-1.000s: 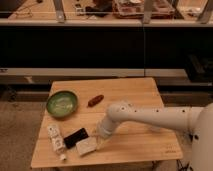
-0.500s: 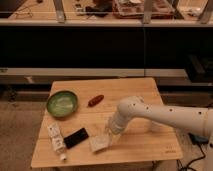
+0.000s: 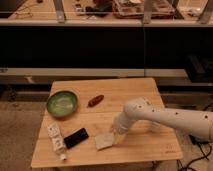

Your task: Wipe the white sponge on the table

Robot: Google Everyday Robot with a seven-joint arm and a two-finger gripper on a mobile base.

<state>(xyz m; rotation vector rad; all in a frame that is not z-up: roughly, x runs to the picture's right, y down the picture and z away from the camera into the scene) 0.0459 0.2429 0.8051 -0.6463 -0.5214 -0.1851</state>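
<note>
— Where's the white sponge (image 3: 104,141)?
— Flat on the counter (image 3: 135,92), near the front. The gripper (image 3: 116,134) sits at its right edge, jaws clamped on it; the sponge lies left of them.

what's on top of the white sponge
The gripper, shut on the right edge of the white sponge, covers that edge; the rest is bare. The table under it is hidden.

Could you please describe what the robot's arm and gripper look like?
The arm is white and smooth, built from thick rounded tubes with a bulbous joint and a few small dark dots. It tapers to the gripper, also pale, at the white sponge on the table.
</note>
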